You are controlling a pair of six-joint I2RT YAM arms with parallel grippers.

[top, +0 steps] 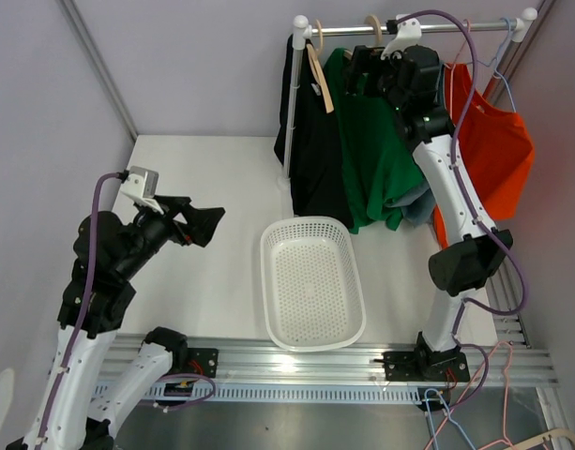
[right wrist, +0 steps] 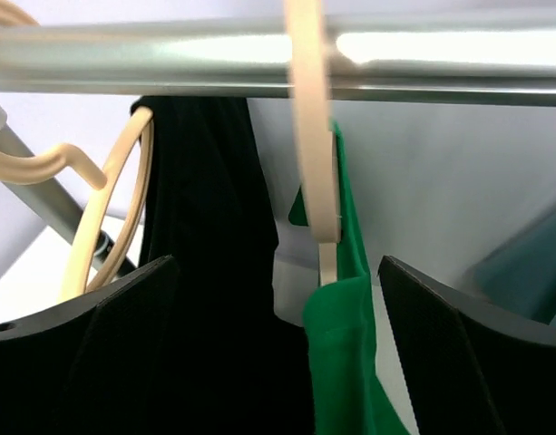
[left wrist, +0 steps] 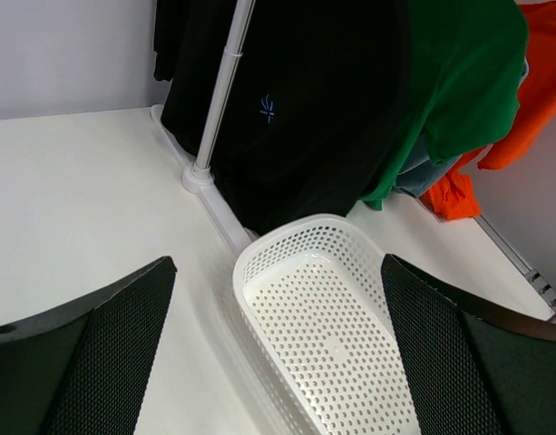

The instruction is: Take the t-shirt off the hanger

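Observation:
A green t-shirt (top: 367, 141) hangs on a beige hanger (right wrist: 312, 136) hooked over the metal rail (top: 456, 26). My right gripper (top: 355, 73) is open, up at the rail in front of the shirt's shoulder. In the right wrist view the hanger's neck and the green t-shirt (right wrist: 346, 362) lie between my wide-apart fingers (right wrist: 477, 362), untouched. A black t-shirt (top: 310, 150) hangs to its left on a second beige hanger (right wrist: 101, 227). My left gripper (top: 207, 225) is open and empty, high over the table's left side, facing the rack.
A white perforated basket (top: 268, 248) stands on the table below the shirts, also in the left wrist view (left wrist: 259, 263). An orange t-shirt (top: 493, 150) hangs at the right. A blue-grey garment (top: 418, 202) shows behind the green one. The rack's upright pole (left wrist: 219, 100) stands left of the clothes.

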